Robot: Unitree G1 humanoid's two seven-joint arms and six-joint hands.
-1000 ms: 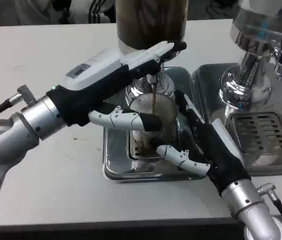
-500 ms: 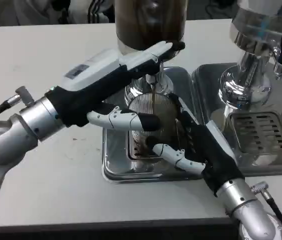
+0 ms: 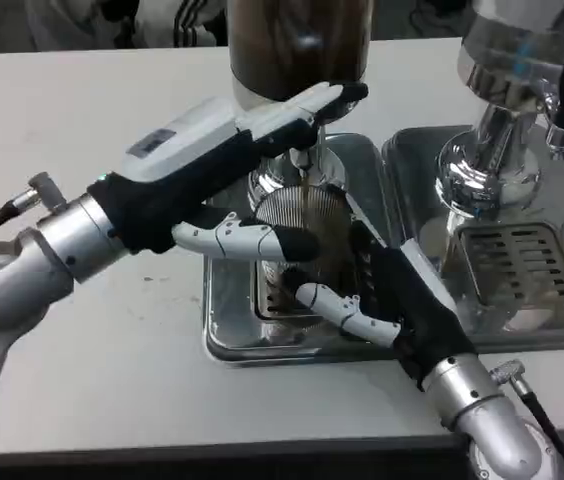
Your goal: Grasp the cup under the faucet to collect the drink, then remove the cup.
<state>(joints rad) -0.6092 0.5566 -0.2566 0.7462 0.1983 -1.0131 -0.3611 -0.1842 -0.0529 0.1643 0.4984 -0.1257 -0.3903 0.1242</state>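
Presently, right hand: fingers wrapped round the cup from its right side, one white finger curling across the lower front; reads as a grip on the cup.

Left hand: long fingers reaching over the top to the faucet, seemingly pressing its lever; a lower finger reaches across above the cup. Whether it clamps anything, cannot tell.

Cup: clear, ribbed plastic, upright, standing on the grate of the drip tray directly under the faucet. A thin brown stream falls into it; dark liquid shows at the bottom and the level looks low, though the hands hide much of the wall.

Dispenser: dark drink in a tall vessel above the faucet. Second dispenser: chrome, on its own tray to the right.

Hazards, judged: thin plastic may buckle under a firm squeeze and spill; withdrawing the cup while the stream runs would pour drink onto the tray; a tilt on removal would slop the contents.
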